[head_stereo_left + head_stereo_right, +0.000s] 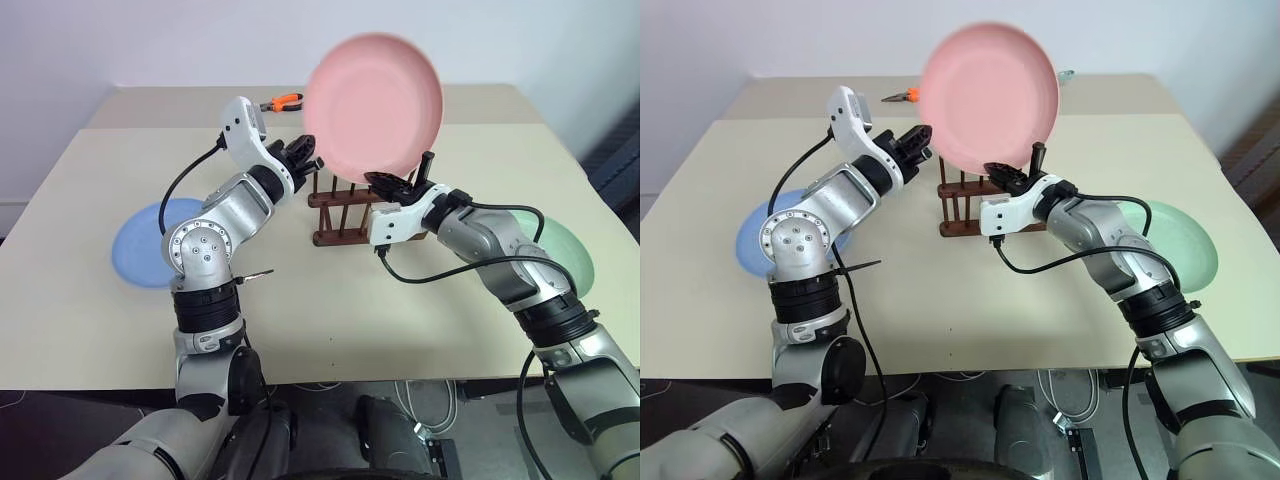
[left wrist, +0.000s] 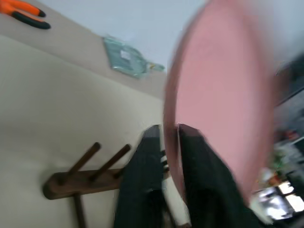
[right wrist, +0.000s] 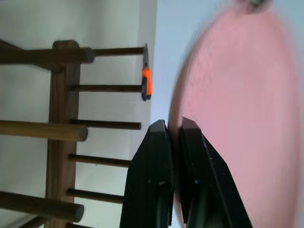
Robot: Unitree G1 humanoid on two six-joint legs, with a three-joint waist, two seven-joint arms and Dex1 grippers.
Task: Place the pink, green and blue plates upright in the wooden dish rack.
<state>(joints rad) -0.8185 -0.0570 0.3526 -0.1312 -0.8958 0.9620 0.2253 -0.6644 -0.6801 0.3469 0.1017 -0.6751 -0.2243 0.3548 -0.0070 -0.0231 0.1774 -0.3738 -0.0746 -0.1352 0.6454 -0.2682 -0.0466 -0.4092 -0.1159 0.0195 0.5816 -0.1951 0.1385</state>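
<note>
Pink plate (image 1: 373,105) is up in the air, standing almost on edge above the wooden dish rack (image 1: 345,210), its face turned toward the head camera and its lower rim hanging just over the pegs. Right gripper (image 1: 392,184) has it from below: the right wrist view shows the two black fingers (image 3: 152,161) pinched together on the plate's rim, one on each side of the edge. Left gripper (image 1: 305,152) sits at the plate's left edge, and in the left wrist view its fingers (image 2: 142,175) straddle the rim with a narrow gap, parted a little rather than clamped, so I cannot tell whether it bears any of the weight. Rack stands on the beige table (image 1: 90,300) near the middle, empty pegs upright, right between the two arms. Out to the left, the blue plate (image 1: 145,245) lies flat on the table, partly behind the left arm. Over on the right, the green plate (image 1: 568,255) lies flat too, partly behind the right forearm. At the far side of the table rest orange-handled pliers (image 1: 282,101), well apart from the rack.
</note>
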